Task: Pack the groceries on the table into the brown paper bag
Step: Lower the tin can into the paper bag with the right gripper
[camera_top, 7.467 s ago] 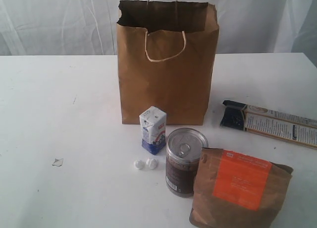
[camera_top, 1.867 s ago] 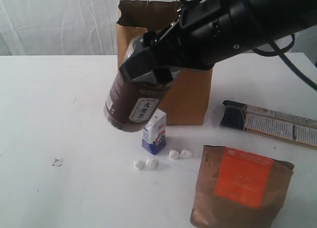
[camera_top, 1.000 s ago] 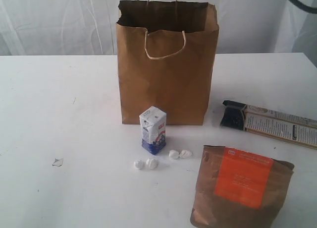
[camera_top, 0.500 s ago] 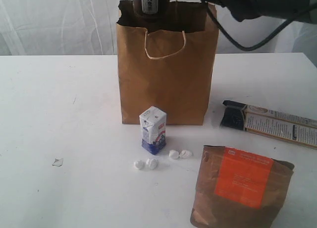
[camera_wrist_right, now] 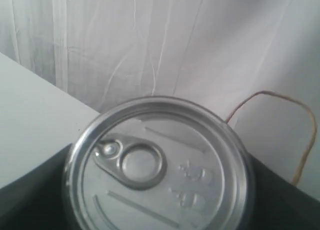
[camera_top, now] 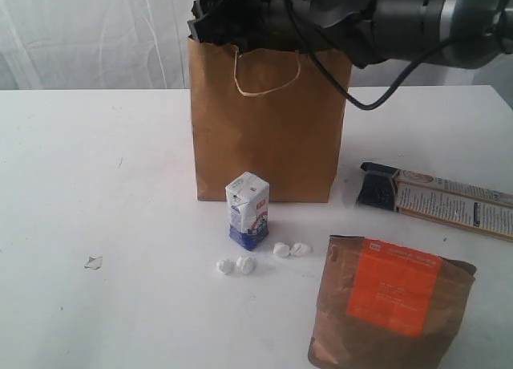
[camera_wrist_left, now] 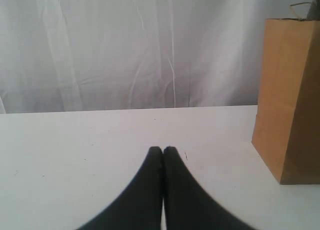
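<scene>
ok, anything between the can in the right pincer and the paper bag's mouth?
Nothing visible. The right pincer holds the silver-topped can at the top of the brown paper bag; a cord handle arcs beside the can.

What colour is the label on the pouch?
Orange, on the brown pouch. The exterior view shows it best.

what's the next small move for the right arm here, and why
Probably lower the right hand straight down into the brown paper bag before letting go. It sits at the bag's open mouth, and the wrist view shows the dark silver-topped can gripped between its fingers, not yet set down.
</scene>
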